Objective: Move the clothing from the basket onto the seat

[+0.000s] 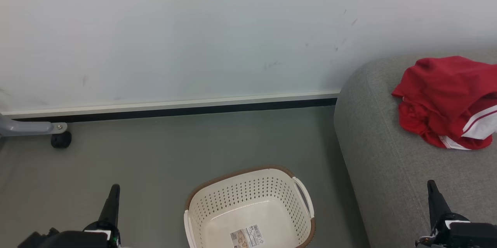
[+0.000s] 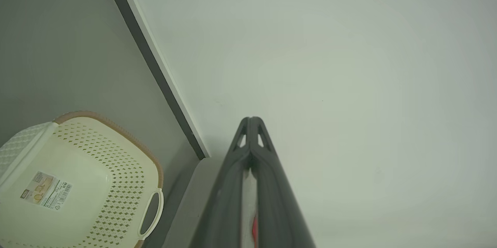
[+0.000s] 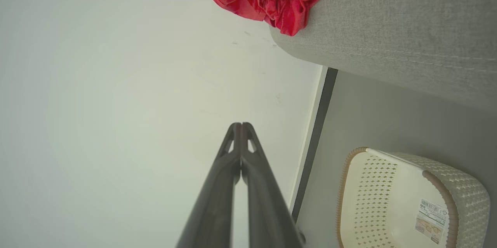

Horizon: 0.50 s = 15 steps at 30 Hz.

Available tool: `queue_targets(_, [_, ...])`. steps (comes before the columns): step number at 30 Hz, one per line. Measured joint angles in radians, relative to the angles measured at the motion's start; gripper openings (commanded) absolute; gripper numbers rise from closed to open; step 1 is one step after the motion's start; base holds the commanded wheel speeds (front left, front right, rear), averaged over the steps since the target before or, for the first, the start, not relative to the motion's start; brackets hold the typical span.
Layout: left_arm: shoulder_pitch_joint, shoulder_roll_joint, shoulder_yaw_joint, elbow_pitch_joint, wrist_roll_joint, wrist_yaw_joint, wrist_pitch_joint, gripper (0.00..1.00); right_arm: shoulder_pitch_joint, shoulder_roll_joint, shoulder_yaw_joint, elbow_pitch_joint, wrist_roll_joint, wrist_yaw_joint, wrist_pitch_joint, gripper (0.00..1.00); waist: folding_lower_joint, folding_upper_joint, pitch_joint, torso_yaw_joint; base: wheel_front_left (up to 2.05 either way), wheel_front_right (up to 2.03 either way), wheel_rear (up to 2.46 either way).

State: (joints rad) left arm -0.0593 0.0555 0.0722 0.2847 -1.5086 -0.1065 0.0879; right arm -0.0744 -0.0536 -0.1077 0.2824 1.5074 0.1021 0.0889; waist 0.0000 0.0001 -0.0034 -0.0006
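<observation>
Left end effector [image 1: 113, 190]: at the lower left of the head view, over the floor [image 1: 155, 155] and to the left of the basket. Its two dark fingers are pressed together tip to tip, with nothing between them.
Right end effector [image 1: 431, 186]: at the lower right of the head view, over the near part of the sofa. Its fingers are also closed on each other and grip nothing.
Basket [image 1: 240, 172]: a cream perforated plastic basket with a brown woven-look rim and side handles. It stands upright on the floor just beside the sofa's rounded end, with a strip of floor between them. Its near part is cut off by the bottom edge of the head view.
Inside the basket: a printed label [image 1: 247, 236] with a barcode is stuck flat on the bottom. Around it the cream bottom and the perforated walls show bare.
Clothing [image 1: 446, 96]: red fabric with white trim and a white panel, in one crumpled heap. I cannot tell how many pieces it is. It lies on top of the sofa, toward the edge nearest the wall and back from the rounded end, well apart from the basket. The right edge of the head view cuts it off.
Sofa [image 1: 388, 155]: grey woven upholstery with rounded edges, its far side close to the wall.
Wall [image 1: 194, 26]: pale, with a few faint scuffs. A white and black baseboard [image 1: 174, 106] runs along its foot.
Far left: a black caster wheel [image 1: 61, 139] under a grey metal leg [image 1: 27, 128], on the floor by the baseboard.
</observation>
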Motion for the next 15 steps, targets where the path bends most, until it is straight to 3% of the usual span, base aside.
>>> queue_targets(7, [-0.015,-0.011,0.017,0.010,-0.074,-0.010,0.022,0.00,-0.007,0.008,-0.024,0.015,0.084,0.015,0.022,0.00,0.0000,0.0000,0.005,0.001,0.00,0.00,0.00])
queue_targets(15, [-0.020,-0.012,0.019,0.011,-0.091,-0.017,0.026,0.00,-0.018,0.009,-0.026,0.016,0.088,0.018,0.025,0.00,0.0000,0.0000,0.005,0.001,0.00,0.00,0.00])
